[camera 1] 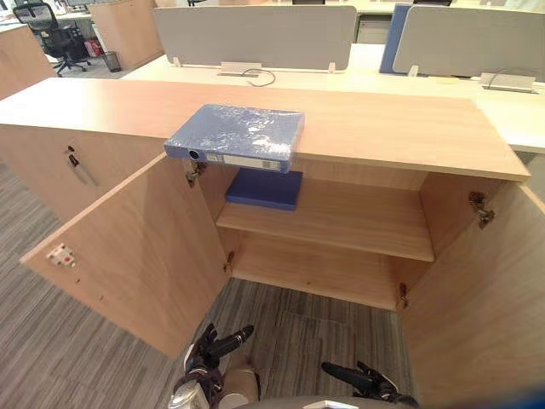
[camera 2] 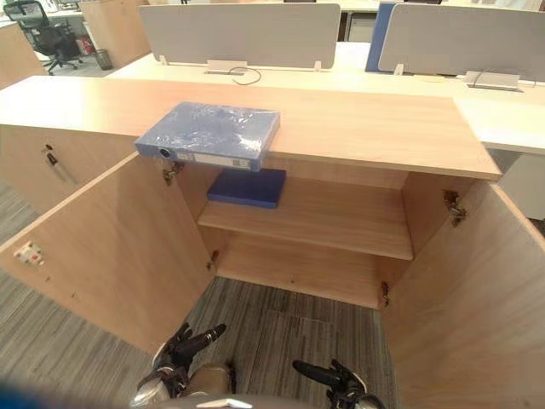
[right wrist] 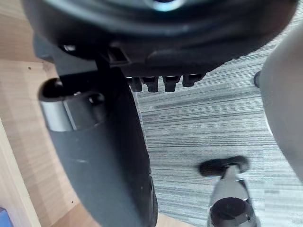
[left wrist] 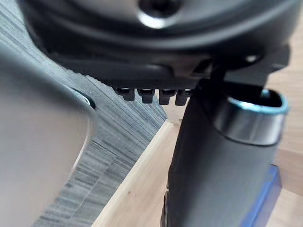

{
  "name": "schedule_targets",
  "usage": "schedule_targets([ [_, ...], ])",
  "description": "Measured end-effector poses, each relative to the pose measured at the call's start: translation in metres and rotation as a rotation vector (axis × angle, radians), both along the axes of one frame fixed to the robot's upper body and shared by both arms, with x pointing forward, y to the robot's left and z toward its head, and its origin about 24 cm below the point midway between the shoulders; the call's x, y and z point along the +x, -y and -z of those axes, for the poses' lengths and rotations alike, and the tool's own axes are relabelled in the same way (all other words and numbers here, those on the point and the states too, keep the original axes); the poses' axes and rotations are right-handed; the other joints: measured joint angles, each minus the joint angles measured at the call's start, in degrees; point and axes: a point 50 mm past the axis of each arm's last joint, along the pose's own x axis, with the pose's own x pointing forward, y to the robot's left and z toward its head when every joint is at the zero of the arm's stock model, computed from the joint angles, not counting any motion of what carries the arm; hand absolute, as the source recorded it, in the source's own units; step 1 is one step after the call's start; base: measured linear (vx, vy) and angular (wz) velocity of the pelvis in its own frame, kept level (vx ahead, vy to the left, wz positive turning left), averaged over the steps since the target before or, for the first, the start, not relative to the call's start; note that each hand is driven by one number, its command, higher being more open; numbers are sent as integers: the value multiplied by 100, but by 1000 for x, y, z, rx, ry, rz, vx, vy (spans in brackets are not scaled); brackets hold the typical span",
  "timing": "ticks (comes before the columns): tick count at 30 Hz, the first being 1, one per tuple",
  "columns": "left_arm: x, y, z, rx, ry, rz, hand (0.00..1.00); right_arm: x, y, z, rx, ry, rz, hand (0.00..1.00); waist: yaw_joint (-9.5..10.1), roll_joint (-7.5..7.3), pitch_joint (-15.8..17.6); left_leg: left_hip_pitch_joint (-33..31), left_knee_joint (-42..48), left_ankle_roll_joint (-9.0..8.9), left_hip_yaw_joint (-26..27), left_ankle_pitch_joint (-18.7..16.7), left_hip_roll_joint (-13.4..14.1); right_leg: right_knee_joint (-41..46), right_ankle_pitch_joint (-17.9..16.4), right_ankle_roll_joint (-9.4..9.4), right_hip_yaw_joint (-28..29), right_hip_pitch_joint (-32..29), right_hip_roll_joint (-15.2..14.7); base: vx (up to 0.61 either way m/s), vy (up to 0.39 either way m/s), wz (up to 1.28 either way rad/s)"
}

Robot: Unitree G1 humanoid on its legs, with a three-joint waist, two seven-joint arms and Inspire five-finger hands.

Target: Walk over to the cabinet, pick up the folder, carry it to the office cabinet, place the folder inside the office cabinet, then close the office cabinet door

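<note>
A blue folder (camera 1: 237, 136) in clear wrap lies flat on the wooden cabinet top (camera 1: 383, 128), its spine at the front edge. The cabinet below stands with both doors swung wide, the left door (camera 1: 136, 247) and the right door (camera 1: 485, 298). A second blue folder (camera 1: 264, 188) lies on the inner shelf (camera 1: 341, 221), at its left end. My left hand (camera 1: 217, 345) and right hand (camera 1: 362, 379) hang low over the carpet in front of the opening, fingers straight and holding nothing. Both are well below and short of the folder on top.
Grey desk dividers (camera 1: 255, 36) stand on the desks behind the cabinet. A black office chair (camera 1: 53, 34) and a bin (camera 1: 111, 60) are at the far left. A shut cabinet door with a key (camera 1: 72, 158) adjoins on the left. Striped carpet (camera 1: 289, 332) lies between the open doors.
</note>
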Motion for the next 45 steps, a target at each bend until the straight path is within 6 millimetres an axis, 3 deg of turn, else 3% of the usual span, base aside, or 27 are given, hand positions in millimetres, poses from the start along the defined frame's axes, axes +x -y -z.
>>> schedule_targets([
  [1, -2, -7, 0, 21, -5, -23, 100, -2, -12, 1, 28, -2, -2, 100, -17, -266, -105, 119, -361, 91, 57, 101, -226, 194, 20, 31, 10, -129, -260, 337, 178, 26],
  [3, -13, -13, 3, 29, -41, -52, 100, -2, -19, 2, 45, 0, -11, 100, 28, -398, -186, 410, -873, 197, 229, 208, -438, 529, 117, 136, 93, -298, -554, 331, 197, -10],
  [5, -26, -15, 8, 21, -93, -96, 100, -3, -21, 2, 62, 8, -17, 100, 67, -378, -220, 844, -1291, 297, 432, 248, -616, 781, 252, 181, 298, -297, -809, 277, 201, -40],
  [8, -33, -13, 10, 13, -115, -106, 100, -5, -14, 2, 60, 14, -19, 100, 166, -268, -279, 1400, -1741, 456, 826, 220, -851, 2040, 326, 180, 728, -801, -1190, 224, 228, -62],
  [10, -29, -11, 9, 32, -111, -52, 100, 4, -9, -2, 40, 66, -37, 100, 153, -264, -231, 1834, -1966, 570, 1054, 128, -1005, 4090, 721, -141, 892, -1769, -1523, 159, 196, -56],
  [12, -28, -6, 10, 41, -115, -8, 100, 9, -7, -4, 33, 93, -26, 100, 97, -278, -239, 2071, -2029, 576, 1119, 32, -1010, 4589, 696, -181, 702, -2128, -1773, 100, 131, -23],
  [14, -24, -5, 8, 57, -106, 41, 100, 12, -6, -5, 31, 108, 3, 100, 32, -274, -239, 2285, -2136, 542, 1120, -91, -958, 4231, 595, -33, 368, -2315, -1973, 47, 72, -11],
  [15, -26, -5, 9, 58, -111, 45, 100, 15, -6, -6, 29, 117, 1, 100, -42, -246, -251, 2335, -2179, 519, 1087, -107, -878, 3738, 448, 145, 254, -2396, -1899, 0, 0, 0],
  [16, -27, -3, 9, 58, -117, 58, 100, 16, -7, -6, 29, 120, -2, 100, -103, -192, -259, 2321, -2181, 467, 1034, -121, -756, 3038, 325, 303, 343, -2360, -1630, 41, -55, 8],
  [18, -26, -1, 9, 31, -106, 34, 100, 12, -9, -4, 25, 95, -8, 100, -111, -146, -287, 2253, -2205, 341, 879, -119, -662, 1875, 221, 485, 554, -1990, -1313, 76, -157, 22],
  [19, -26, -1, 9, 19, -97, 15, 100, 9, -11, -3, 28, 82, -14, 100, -102, -176, -302, 2240, -2232, 306, 841, -101, -655, 1533, 150, 602, 500, -1847, -1299, 139, -247, 37],
  [21, -24, 10, 5, -81, -29, -113, 100, 7, 1, -4, -22, 56, -72, 100, -91, 41, -326, 2223, -2348, 107, 654, 77, -427, 1199, 243, 547, 224, -1689, -1080, 151, -241, 37],
  [22, -23, 11, 3, -107, -5, -152, 100, 7, 1, -3, -29, 51, -98, 100, -90, 52, -333, 2228, -2359, 65, 624, 79, -381, 1166, 236, 534, 167, -1653, -1038, 132, -228, 31],
  [26, -5, 23, -17, -318, 207, -291, 100, 4, -10, -1, -39, 22, -224, 100, 1, -106, -364, 2247, -2434, -88, 499, 43, -104, 735, 318, 382, -88, -1358, -698, 110, -193, 17],
  [28, 5, 27, -27, -386, 288, -298, 100, 3, -15, 0, -42, 17, -271, 100, 9, -210, -389, 2250, -2456, -101, 420, 37, -71, 556, 351, 329, -190, -1224, -651, 72, -102, 13],
  [32, 25, 27, -57, -404, 450, -243, 100, 2, -21, 0, -36, 7, -309, 100, 72, -260, -418, 2299, -2483, -102, 392, 37, -71, 374, 413, 291, -288, -1049, -656, 42, -38, 12],
  [37, 42, 13, -98, -235, 620, -77, 100, 0, -21, 1, -35, -2, -344, 100, 225, -211, -443, 2264, -2499, -101, 274, 37, -86, 227, 501, 302, -388, -968, -655, -13, -15, 10],
  [41, 40, 6, -109, -54, 617, -10, 100, 0, -22, 1, -26, -7, -345, 100, 255, -223, -451, 2239, -2569, -78, 211, 113, -95, 184, 540, 305, -489, -967, -654, -53, -7, 12],
  [45, 46, 4, -135, 326, 602, 116, 100, -6, -23, 2, -14, -28, -338, 100, 356, -248, -474, 2108, -2515, -107, 64, 158, -92, 90, 616, 308, -554, -958, -632, -81, -5, 14],
])
